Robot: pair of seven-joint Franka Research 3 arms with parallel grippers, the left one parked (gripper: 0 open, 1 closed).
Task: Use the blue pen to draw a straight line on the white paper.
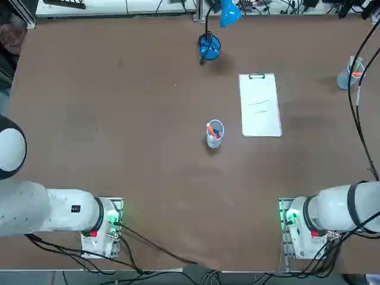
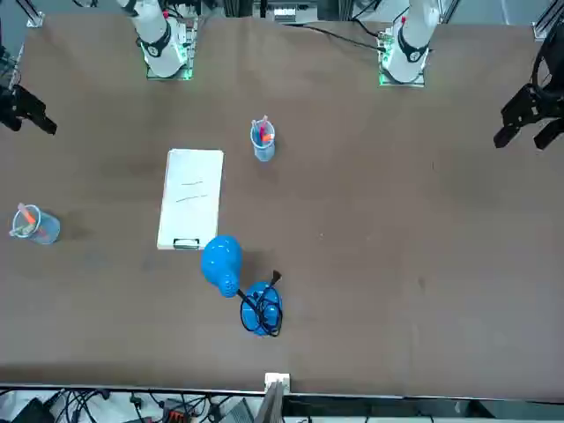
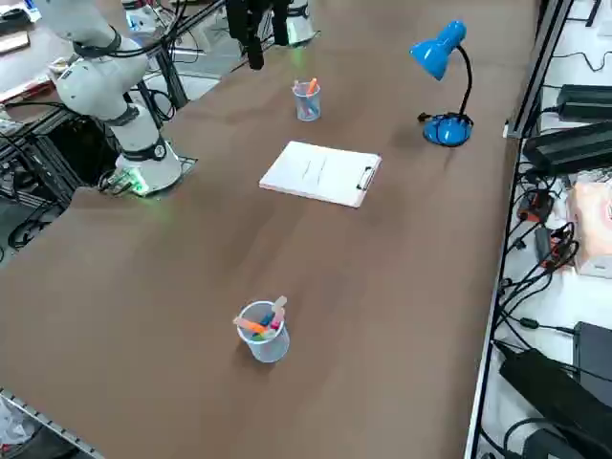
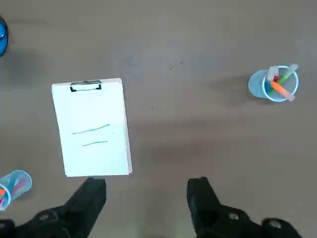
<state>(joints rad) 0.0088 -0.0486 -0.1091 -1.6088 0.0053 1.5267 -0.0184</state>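
Note:
The white paper (image 1: 260,107) lies flat on the brown table, right of centre, with a dark clip on its far short edge and two thin strokes on it. It also shows as the white sheet (image 4: 91,129) in the right wrist view. Just beside it stands a small clear cup (image 1: 214,133) holding the blue pen (image 2: 257,133) together with an orange-red one. My right gripper (image 4: 146,186) hangs high above the table, off to the paper's side, open with nothing between its fingers. In the front view the right gripper (image 2: 26,110) is at the table's edge.
A blue desk lamp (image 1: 209,46) with a round base stands at the far side, near the paper's clip end. A second clear cup (image 3: 263,330) with orange, green and pale pens sits near the table's right edge. Cables run along that side.

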